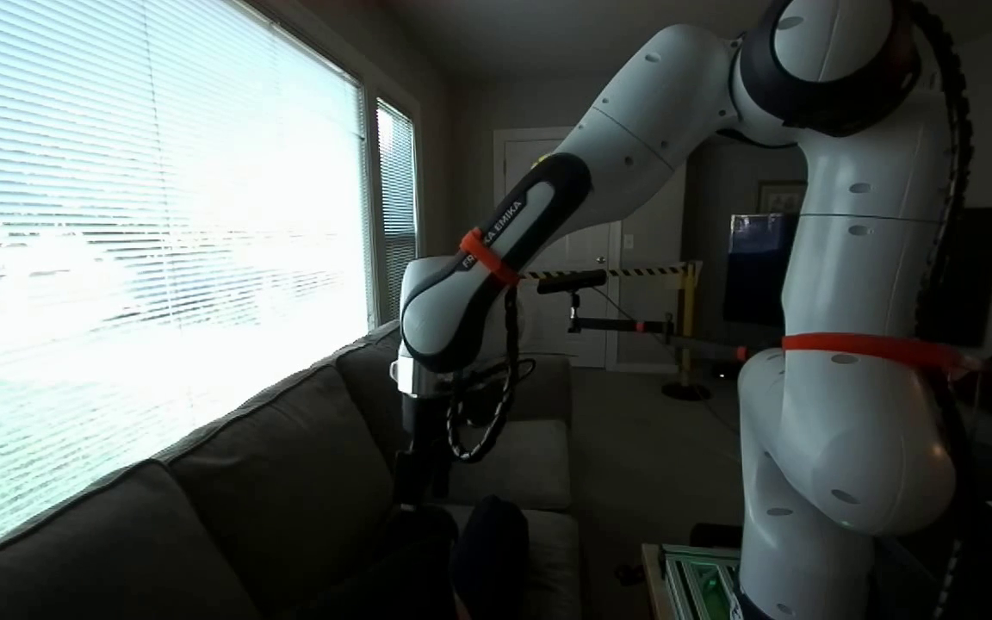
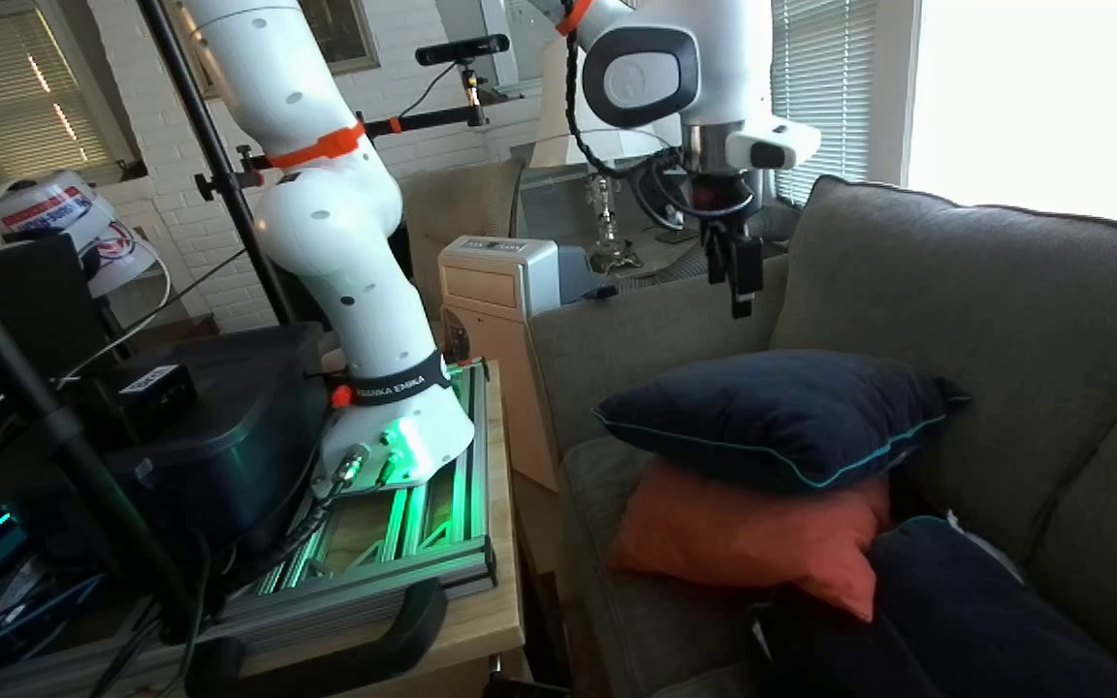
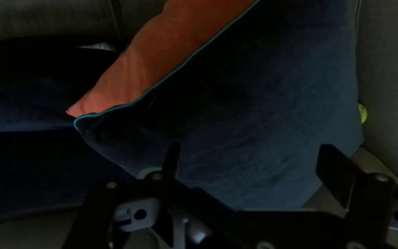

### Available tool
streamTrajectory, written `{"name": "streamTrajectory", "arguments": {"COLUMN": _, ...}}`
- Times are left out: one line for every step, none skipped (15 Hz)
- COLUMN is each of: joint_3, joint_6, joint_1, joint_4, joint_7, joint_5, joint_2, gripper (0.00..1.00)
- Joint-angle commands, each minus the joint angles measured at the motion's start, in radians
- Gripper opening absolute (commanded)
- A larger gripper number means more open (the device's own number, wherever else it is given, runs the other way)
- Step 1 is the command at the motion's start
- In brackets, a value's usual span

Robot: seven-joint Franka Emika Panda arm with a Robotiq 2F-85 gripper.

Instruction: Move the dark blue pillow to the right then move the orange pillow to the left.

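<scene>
The dark blue pillow [image 2: 772,412], with teal piping, lies on top of the orange pillow [image 2: 752,533] on the sofa. In the wrist view the dark blue pillow [image 3: 254,103] fills the middle, and a strip of the orange pillow [image 3: 150,62] shows beyond its piped edge. The rest of the orange pillow is hidden under it. My gripper [image 2: 741,291] points down above the dark blue pillow, apart from it. In the wrist view the gripper [image 3: 250,159] has its fingers wide apart with nothing between them. In an exterior view the gripper [image 1: 424,491] shows against dark shapes.
Another dark blue soft item [image 2: 966,582] lies beside the orange pillow. Grey sofa back cushions [image 2: 995,320] stand behind, and the sofa arm [image 2: 655,339] rises at the end. A yellow-green round thing [image 3: 362,113] peeks out by the pillow. The robot's wooden table [image 2: 505,582] stands beside the sofa.
</scene>
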Motion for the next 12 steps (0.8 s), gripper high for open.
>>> {"name": "streamTrajectory", "arguments": {"joint_3": -0.018, "joint_6": 0.118, "joint_1": 0.007, "joint_4": -0.051, "joint_7": -0.141, "joint_5": 0.09, "joint_2": 0.055, "gripper": 1.0}}
{"name": "streamTrajectory", "arguments": {"joint_3": -0.019, "joint_6": 0.144, "joint_1": 0.005, "joint_4": -0.063, "joint_7": -0.166, "joint_5": 0.11, "joint_2": 0.069, "gripper": 1.0}}
{"name": "streamTrajectory", "arguments": {"joint_3": -0.016, "joint_6": 0.18, "joint_1": 0.001, "joint_4": -0.075, "joint_7": -0.169, "joint_5": 0.104, "joint_2": 0.085, "gripper": 1.0}}
{"name": "streamTrajectory", "arguments": {"joint_3": -0.014, "joint_6": 0.213, "joint_1": -0.002, "joint_4": -0.089, "joint_7": -0.17, "joint_5": 0.096, "joint_2": 0.098, "gripper": 1.0}}
{"name": "streamTrajectory", "arguments": {"joint_3": -0.01, "joint_6": 0.246, "joint_1": -0.007, "joint_4": -0.1, "joint_7": -0.154, "joint_5": 0.071, "joint_2": 0.113, "gripper": 1.0}}
{"name": "streamTrajectory", "arguments": {"joint_3": -0.008, "joint_6": 0.286, "joint_1": -0.012, "joint_4": -0.117, "joint_7": -0.142, "joint_5": 0.052, "joint_2": 0.127, "gripper": 1.0}}
{"name": "streamTrajectory", "arguments": {"joint_3": -0.008, "joint_6": 0.315, "joint_1": -0.016, "joint_4": -0.127, "joint_7": -0.143, "joint_5": 0.047, "joint_2": 0.141, "gripper": 1.0}}
{"name": "streamTrajectory", "arguments": {"joint_3": -0.007, "joint_6": 0.343, "joint_1": -0.02, "joint_4": -0.139, "joint_7": -0.152, "joint_5": 0.05, "joint_2": 0.154, "gripper": 1.0}}
{"name": "streamTrajectory", "arguments": {"joint_3": -0.006, "joint_6": 0.369, "joint_1": -0.023, "joint_4": -0.148, "joint_7": -0.163, "joint_5": 0.063, "joint_2": 0.167, "gripper": 1.0}}
{"name": "streamTrajectory", "arguments": {"joint_3": -0.001, "joint_6": 0.394, "joint_1": -0.028, "joint_4": -0.157, "joint_7": -0.173, "joint_5": 0.09, "joint_2": 0.178, "gripper": 1.0}}
{"name": "streamTrajectory", "arguments": {"joint_3": -0.011, "joint_6": 0.421, "joint_1": -0.016, "joint_4": -0.162, "joint_7": -0.19, "joint_5": 0.138, "joint_2": 0.188, "gripper": 1.0}}
{"name": "streamTrajectory", "arguments": {"joint_3": 0.001, "joint_6": 0.453, "joint_1": -0.019, "joint_4": -0.167, "joint_7": -0.216, "joint_5": 0.217, "joint_2": 0.191, "gripper": 1.0}}
